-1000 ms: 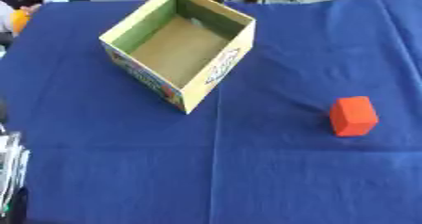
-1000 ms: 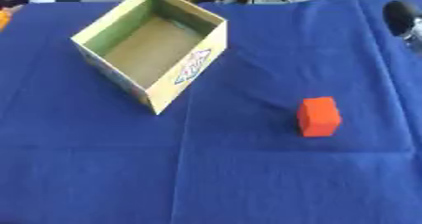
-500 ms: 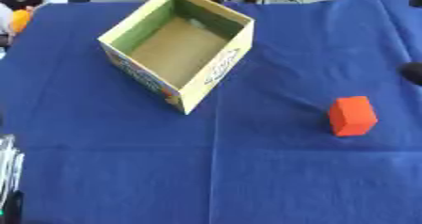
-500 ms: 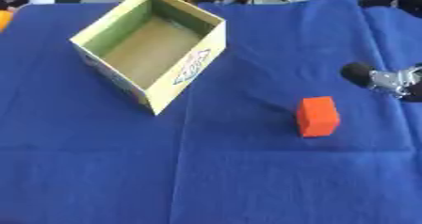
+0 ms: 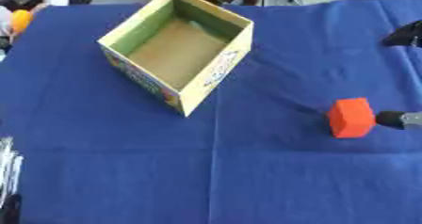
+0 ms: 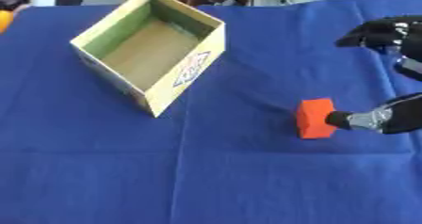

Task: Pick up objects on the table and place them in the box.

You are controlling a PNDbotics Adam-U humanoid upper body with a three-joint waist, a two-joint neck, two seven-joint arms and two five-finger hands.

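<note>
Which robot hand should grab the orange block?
The right hand. It comes in from the right edge, and one fingertip is still above the orange block. The left hand shows only at the lower left edge, far across the blue cloth from the block.

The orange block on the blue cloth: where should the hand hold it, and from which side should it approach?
Probably across two opposite flat faces of the orange block, coming from its right, where the right hand is nearing it. It sits upright and apart from the box.
</note>
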